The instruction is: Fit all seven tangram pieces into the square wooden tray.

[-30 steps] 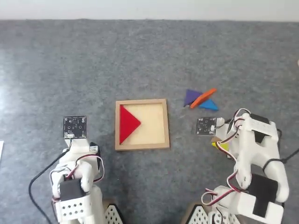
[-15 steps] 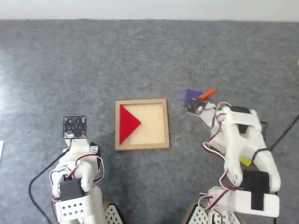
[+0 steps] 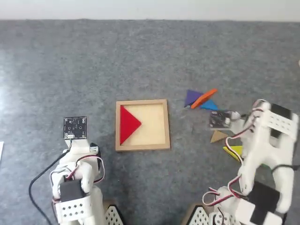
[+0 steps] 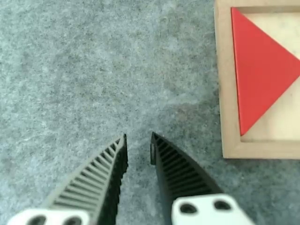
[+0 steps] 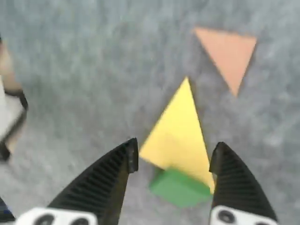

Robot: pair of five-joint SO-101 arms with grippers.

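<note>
While grey carpet (image 3: pixel 140 56) runs to pale strip (image 3: pixel 140 9), right tool (image 5: pixel 176 145) gapes over yellow triangle (image 5: pixel 178 122); left tool (image 4: pixel 138 136) slightly parted.

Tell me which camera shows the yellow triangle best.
The right wrist view: the yellow triangle lies almost whole between the fingers of the open right gripper. The high view catches a sliver of it, mostly hidden by that arm.

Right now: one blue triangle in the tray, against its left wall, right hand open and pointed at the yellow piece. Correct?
No. The triangle in the tray is red, not blue, per the high view. Rest holds: against the left wall, right hand open and pointed at the yellow piece.
</note>
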